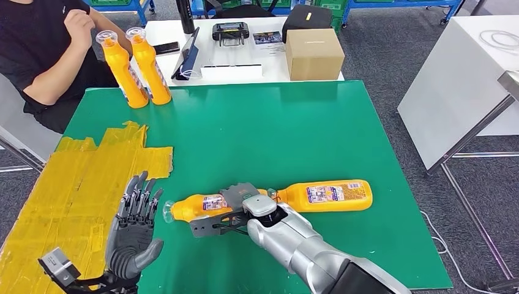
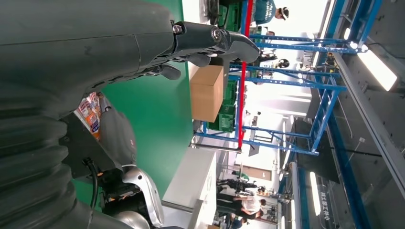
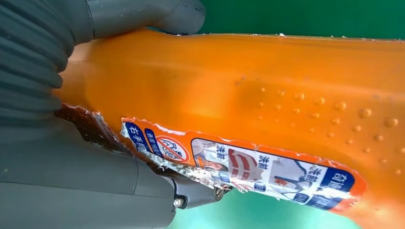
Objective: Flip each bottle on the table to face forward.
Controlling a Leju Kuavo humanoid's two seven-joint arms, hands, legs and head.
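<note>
A silver-armed right robot hand (image 1: 235,207) grips an orange plastic bottle lying on its side (image 1: 199,207) on a green tabletop (image 1: 257,135), cap pointing left. A second orange bottle (image 1: 327,195) lies just beside it to the right, label up. The left robot hand (image 1: 133,229) hovers open, fingers spread, over a patch of yellow tape (image 1: 79,190). Two more orange bottles (image 1: 138,67) stand upright at the far left corner, near a seated person in black (image 1: 43,55). A brown cardboard box (image 1: 314,54) sits on the white table beyond.
</note>
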